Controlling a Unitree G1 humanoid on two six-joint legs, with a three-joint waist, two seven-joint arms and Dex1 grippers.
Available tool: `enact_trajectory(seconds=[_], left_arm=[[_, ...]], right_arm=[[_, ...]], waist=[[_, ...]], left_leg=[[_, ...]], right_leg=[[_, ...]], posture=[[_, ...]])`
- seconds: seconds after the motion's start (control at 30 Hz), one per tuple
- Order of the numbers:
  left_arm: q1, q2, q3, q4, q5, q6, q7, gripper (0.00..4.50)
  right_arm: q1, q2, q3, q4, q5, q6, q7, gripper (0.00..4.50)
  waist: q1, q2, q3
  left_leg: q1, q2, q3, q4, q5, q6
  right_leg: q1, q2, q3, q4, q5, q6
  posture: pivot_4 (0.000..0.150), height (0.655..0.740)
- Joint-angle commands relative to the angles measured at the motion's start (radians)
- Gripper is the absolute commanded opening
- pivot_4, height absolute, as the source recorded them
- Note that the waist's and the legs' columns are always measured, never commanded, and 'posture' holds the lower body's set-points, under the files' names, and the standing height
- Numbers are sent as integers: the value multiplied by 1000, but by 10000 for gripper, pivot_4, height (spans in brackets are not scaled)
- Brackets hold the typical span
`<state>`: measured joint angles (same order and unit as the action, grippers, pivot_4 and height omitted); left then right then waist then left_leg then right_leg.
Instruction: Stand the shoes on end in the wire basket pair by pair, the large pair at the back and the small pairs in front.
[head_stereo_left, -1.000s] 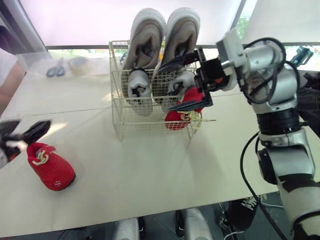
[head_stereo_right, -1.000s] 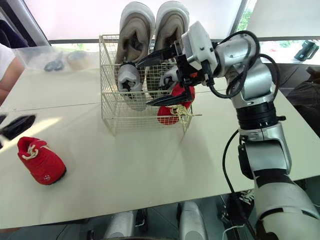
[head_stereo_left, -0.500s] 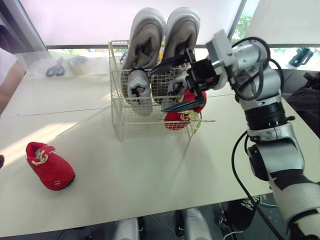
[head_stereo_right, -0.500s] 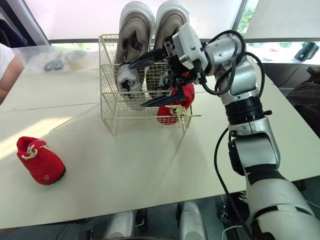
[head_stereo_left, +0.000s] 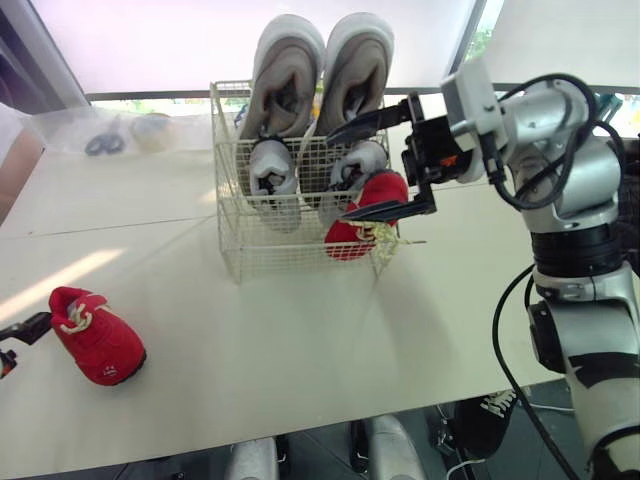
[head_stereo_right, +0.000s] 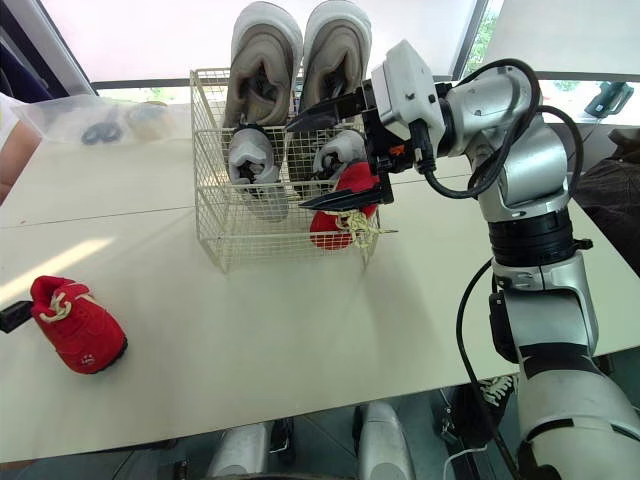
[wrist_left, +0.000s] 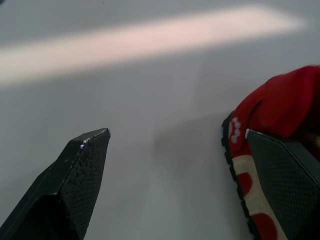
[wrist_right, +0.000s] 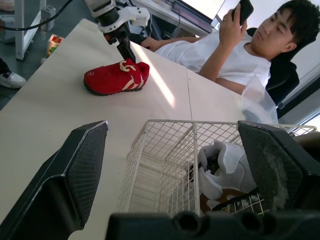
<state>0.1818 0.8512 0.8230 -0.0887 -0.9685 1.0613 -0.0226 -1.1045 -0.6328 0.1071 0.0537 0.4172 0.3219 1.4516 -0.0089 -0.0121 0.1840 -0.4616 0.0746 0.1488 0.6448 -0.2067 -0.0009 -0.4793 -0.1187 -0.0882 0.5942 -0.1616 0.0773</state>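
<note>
Moved: your left gripper (wrist_left: 175, 134) is coming back in beside the loose red shoe (head_stereo_left: 97, 336); your right gripper (head_stereo_right: 297, 165) is easing back from the wire basket (head_stereo_left: 255, 250).
Left gripper: gaping wide, empty, one finger just beside the sole.
Right gripper: hovering wide open, empty.
Basket: the other red shoe (head_stereo_left: 365, 205) is sitting at its front right.

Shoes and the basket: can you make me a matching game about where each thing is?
Things:
1. large grey pair
2. small white pair
3. loose red shoe
4. right tool

Places or states:
A. lying on the table
B. open, at the right side of the wire basket
C. standing at the back of the basket
D. in the basket, in front of the large pair

Pairs: 1-C, 2-D, 3-A, 4-B.
</note>
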Motion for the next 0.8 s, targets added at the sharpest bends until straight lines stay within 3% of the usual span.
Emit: enact_trajectory(seconds=[0.03,0.27,0.3,0.63,0.8], left_arm=[[-54,-6,-56,37,52,-13,-46,36810],[-181,-7,-97,62,105,-3,-76,1021],[-197,-9,-96,58,106,3,-77,354],[-395,34,-29,-45,57,96,-68,354],[-416,83,-14,-65,59,152,-84,23726]], right_arm=[[-3,-30,-43,-54,23,16,-25,45000],[11,-45,-50,-78,18,29,-54,45000],[13,-46,-49,-79,15,26,-56,45000],[27,-60,-51,-95,12,19,-80,45000],[31,-61,-46,-91,9,10,-84,45000]], waist=[[2,0,0],[-4,-2,-1],[-5,-2,-1],[-6,-2,-1],[-7,-2,-1]], left_leg=[[0,0,0,0,0,0],[-1,3,2,0,0,0],[-1,3,3,0,0,0],[0,3,5,2,0,0],[1,4,5,2,0,0]], right_leg=[[0,0,0,0,0,0],[1,0,-2,1,1,-1],[1,1,-2,1,1,-1],[2,1,-3,2,1,-1],[2,2,-3,3,1,-1]], posture=[[1500,7400],[1500,7400],[1500,7400],[1500,7400],[1500,7400]])
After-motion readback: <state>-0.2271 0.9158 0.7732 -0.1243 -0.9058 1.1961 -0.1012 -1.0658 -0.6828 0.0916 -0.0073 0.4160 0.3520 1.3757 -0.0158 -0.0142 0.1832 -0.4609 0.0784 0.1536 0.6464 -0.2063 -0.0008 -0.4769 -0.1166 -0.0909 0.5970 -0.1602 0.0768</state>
